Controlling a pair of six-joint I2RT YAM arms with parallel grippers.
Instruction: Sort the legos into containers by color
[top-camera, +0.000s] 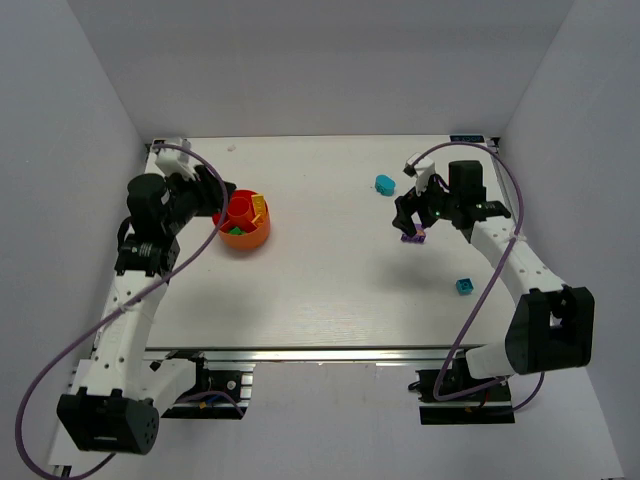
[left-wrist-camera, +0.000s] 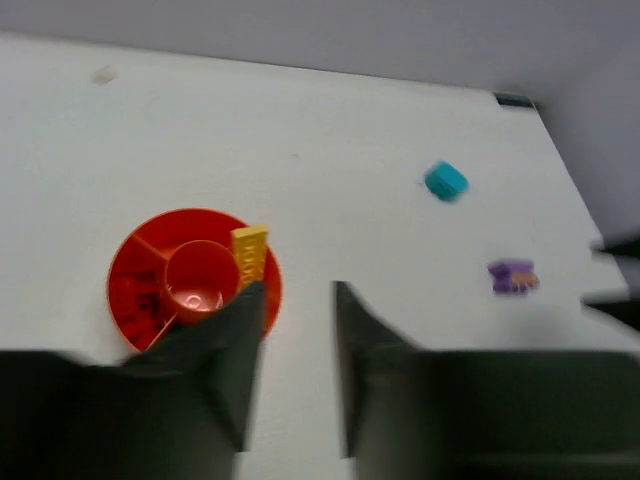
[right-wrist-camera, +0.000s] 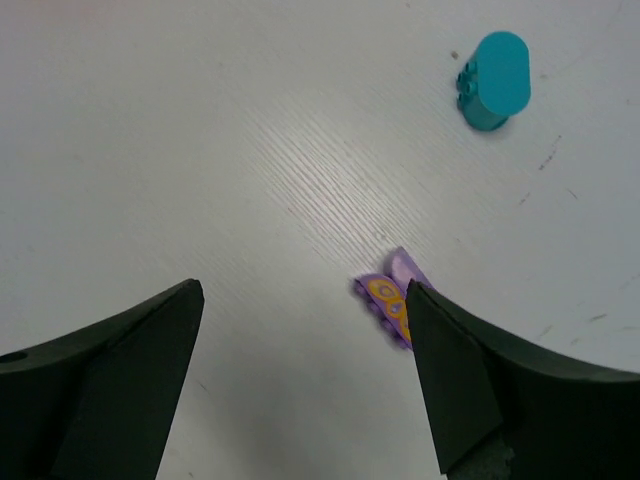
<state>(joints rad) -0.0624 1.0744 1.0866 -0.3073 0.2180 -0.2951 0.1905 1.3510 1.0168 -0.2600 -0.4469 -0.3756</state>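
**K:** Closest in, right jaws were spread wide, nothing pinched. The purple lego lay flat on the bench well below them, partly hidden by one finger.

**M:** Other loose ones?

**K:** The cyan lego sat farther out on the bench, well apart from the purple. The blue lego lay alone, nearer the arm bases.

**M:** And the left jaws?

**K:** Parted too, and empty. They hung high up, by the far left edge of the orange-red bowl at the left of the bench. One finger overlapped the rim in the wrist view, but it didn't touch.

**M:** Bowl contents?

**K:** The yellow lego stood by the rim, beside the centre ring. A green lego showed from overhead. Dark shapes in another compartment were too blurred to call.
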